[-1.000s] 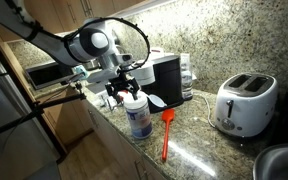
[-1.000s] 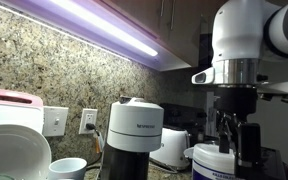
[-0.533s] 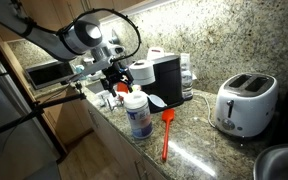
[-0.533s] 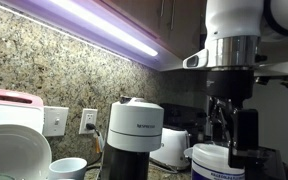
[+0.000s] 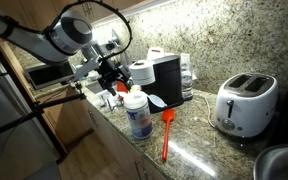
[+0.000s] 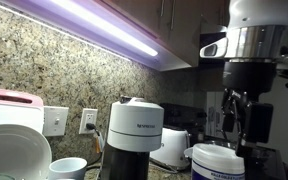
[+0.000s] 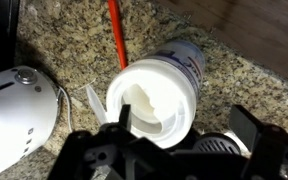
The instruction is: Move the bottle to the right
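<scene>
The bottle [image 5: 138,115] is wide and white with a white cap and a blue-and-white label. It stands upright on the granite counter near its front edge. It also shows in an exterior view [image 6: 216,163] and from above in the wrist view [image 7: 154,100]. My gripper [image 5: 116,84] hangs open and empty above the bottle, slightly off to one side, not touching it. In an exterior view the gripper [image 6: 246,120] is above the cap. In the wrist view the fingers [image 7: 184,122] spread wide, one over the cap's edge.
A black coffee machine [image 5: 166,80] stands right behind the bottle, with a small bottle [image 5: 187,75] nearby. An orange utensil [image 5: 166,135] lies beside the bottle. A white toaster [image 5: 244,103] stands farther along the counter. A white mug [image 6: 69,168] sits by the machine.
My gripper has risen off the bottle and drifted away from it, up and to the left in an exterior view. The bottle stays where it stood.
</scene>
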